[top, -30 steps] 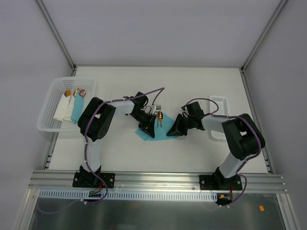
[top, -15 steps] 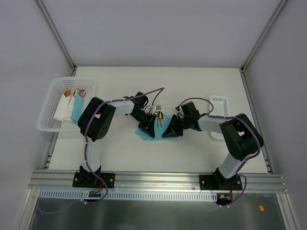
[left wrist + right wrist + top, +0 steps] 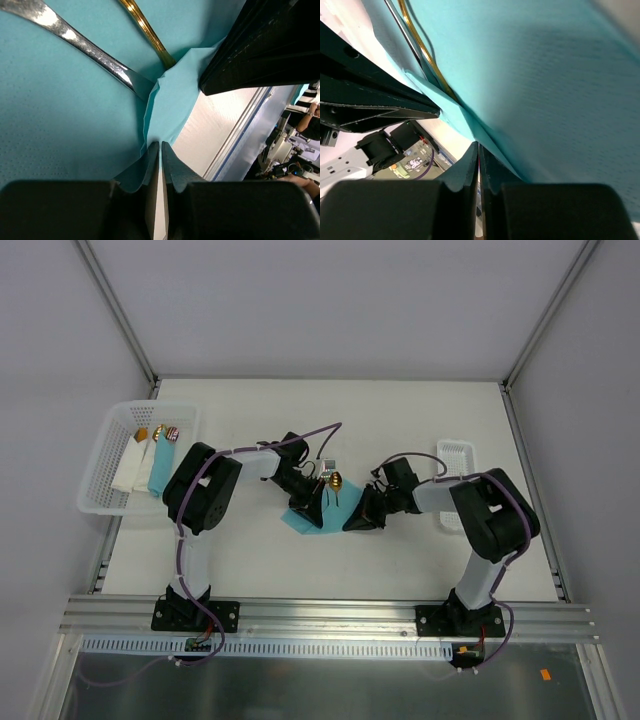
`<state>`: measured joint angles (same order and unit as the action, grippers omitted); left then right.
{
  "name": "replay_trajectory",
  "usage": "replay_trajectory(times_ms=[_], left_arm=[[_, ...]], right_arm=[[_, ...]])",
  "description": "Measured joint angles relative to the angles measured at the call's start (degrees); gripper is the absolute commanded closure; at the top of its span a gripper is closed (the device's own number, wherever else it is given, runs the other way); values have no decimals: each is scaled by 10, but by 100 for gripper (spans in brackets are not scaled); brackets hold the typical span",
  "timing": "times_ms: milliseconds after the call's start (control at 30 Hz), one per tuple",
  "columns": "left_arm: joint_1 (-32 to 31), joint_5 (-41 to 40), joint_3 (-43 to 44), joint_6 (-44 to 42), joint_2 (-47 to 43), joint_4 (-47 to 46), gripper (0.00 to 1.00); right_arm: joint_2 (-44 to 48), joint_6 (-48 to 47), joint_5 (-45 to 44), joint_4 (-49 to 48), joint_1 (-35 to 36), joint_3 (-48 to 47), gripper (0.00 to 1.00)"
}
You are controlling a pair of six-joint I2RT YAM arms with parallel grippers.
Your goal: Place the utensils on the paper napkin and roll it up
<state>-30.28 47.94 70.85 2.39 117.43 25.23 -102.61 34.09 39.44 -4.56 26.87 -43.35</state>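
Compared with a second earlier, the right tool [image 3: 478, 149] had edged in toward the left tool [image 3: 160, 150], sinking closer to the worktop. Each tool was pinched shut on a napkin fold. The napkin lay mid-worktop [image 3: 400, 420] between them; the left arm had not moved.

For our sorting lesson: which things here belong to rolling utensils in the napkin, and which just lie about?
Job: thin turquoise paper napkin; slim gold metal utensil; slim silver metal utensil; left gripper and right gripper, both shut on its edge.
Lying about: white plastic lattice basket; small white plastic tray.
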Motion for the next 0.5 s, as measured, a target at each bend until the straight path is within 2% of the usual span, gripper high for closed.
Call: replay_trajectory(times_ms=[500], left_arm=[[4, 11, -1, 5, 8, -6, 94]], right_arm=[[20, -6, 38, -26, -65, 54, 95]])
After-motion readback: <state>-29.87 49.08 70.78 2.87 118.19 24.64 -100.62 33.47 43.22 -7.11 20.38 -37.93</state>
